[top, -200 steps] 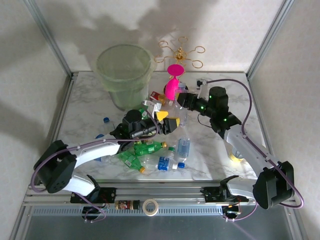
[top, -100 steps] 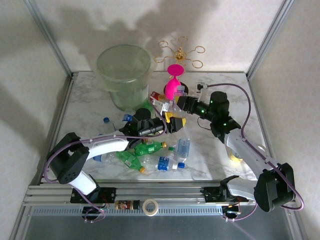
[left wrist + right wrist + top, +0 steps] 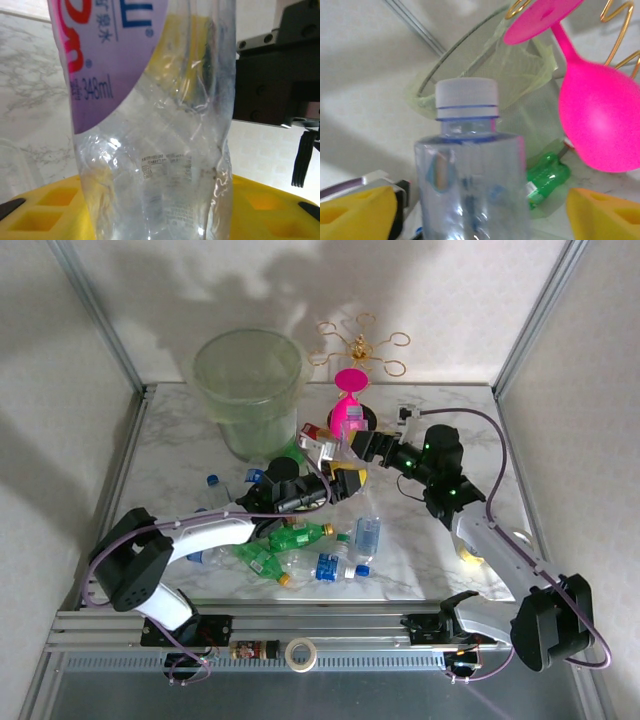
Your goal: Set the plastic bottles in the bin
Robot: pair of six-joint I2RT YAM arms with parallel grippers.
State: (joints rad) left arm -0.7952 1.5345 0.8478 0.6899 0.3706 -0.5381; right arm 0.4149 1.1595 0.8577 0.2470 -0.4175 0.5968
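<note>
My left gripper (image 3: 337, 472) hangs over the table's middle, shut on a crumpled clear bottle with a purple label (image 3: 160, 125), and its yellow fingers (image 3: 45, 210) press the bottle's sides. Close beside it on the right is my right gripper (image 3: 356, 445), open around a clear bottle with a white cap (image 3: 470, 190). The cap points toward the pale-green bin (image 3: 247, 380), also seen in the right wrist view (image 3: 485, 75). Several more bottles, green (image 3: 295, 537) and clear with blue labels (image 3: 330, 565), lie in a pile near the front.
A pink hourglass-shaped object (image 3: 348, 410) stands just behind the grippers, large in the right wrist view (image 3: 600, 120). A gold wire stand (image 3: 360, 345) is behind it. A green bottle (image 3: 547, 180) lies at the bin's foot. My two grippers are nearly touching.
My right gripper has opened around its bottle. The left gripper has moved slightly right, closing on its bottle.
</note>
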